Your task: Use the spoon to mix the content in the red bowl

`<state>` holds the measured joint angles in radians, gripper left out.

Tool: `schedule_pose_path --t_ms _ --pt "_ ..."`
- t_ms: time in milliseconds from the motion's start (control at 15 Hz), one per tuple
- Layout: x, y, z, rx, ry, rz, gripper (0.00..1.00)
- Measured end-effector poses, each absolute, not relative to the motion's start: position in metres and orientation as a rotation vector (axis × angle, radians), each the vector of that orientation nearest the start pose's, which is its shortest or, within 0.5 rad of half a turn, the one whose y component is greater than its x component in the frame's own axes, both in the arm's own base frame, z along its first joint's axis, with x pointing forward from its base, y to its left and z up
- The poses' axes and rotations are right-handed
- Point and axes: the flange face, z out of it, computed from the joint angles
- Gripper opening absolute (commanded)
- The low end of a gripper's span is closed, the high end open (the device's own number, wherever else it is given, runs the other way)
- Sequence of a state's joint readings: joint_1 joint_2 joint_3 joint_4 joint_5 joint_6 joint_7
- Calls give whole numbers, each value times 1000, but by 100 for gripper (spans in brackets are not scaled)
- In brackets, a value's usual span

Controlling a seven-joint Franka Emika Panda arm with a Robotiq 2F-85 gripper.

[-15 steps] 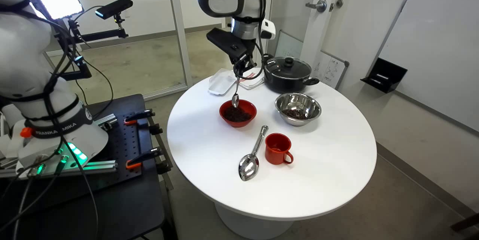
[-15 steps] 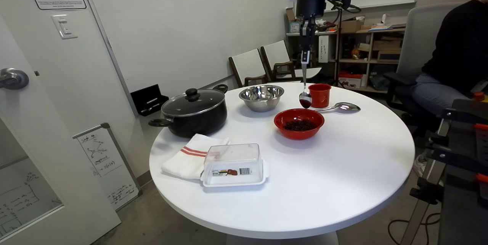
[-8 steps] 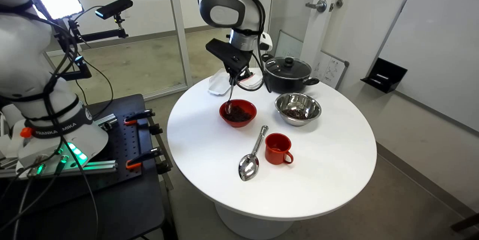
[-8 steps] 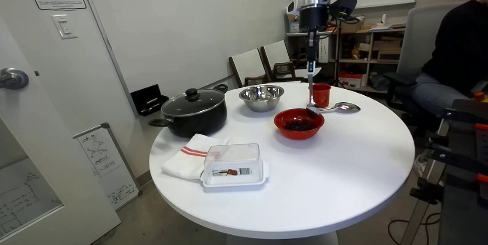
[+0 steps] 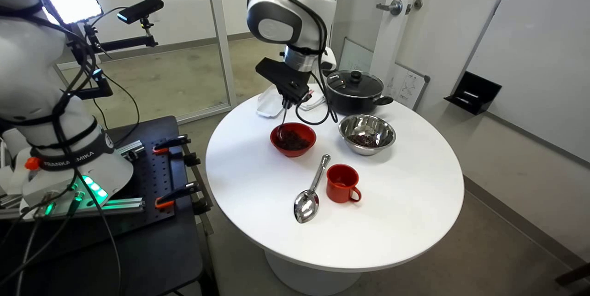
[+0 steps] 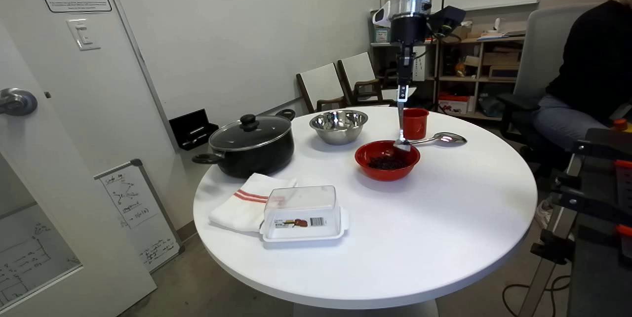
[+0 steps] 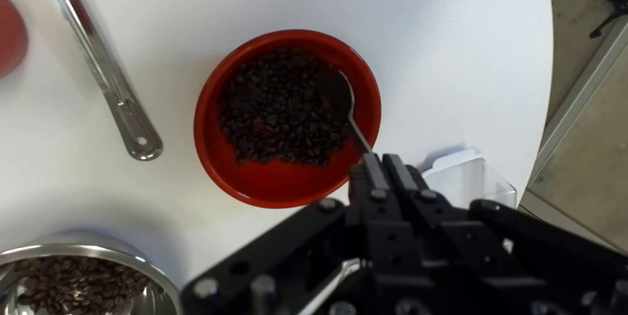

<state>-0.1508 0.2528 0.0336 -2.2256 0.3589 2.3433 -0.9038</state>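
Spoon point(image 7: 342, 96) pinched between the fingers point(image 7: 377, 173), head seemingly touching beans point(image 7: 277, 109).

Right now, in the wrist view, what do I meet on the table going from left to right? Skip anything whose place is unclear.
Red mug, large loose spoon (handle only), red bowl, clear-lidded plastic dish.

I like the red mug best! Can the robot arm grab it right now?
Probably not yet: its gripper is shut on the small spoon, whose head is inside the red bowl, so it would likely have to let go first. Nothing covers the red mug, though.
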Motion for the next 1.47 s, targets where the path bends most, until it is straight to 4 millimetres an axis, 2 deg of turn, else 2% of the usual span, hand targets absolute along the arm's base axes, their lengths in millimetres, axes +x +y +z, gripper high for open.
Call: schedule_pose_path --t_ms 200,733,1467 --pt "534 -60 247 -2774 -784 -69 1" --pt "532 -51 233 -2762 -912 -145 1" --pt "536 -48 218 -2841 -938 -273 1"
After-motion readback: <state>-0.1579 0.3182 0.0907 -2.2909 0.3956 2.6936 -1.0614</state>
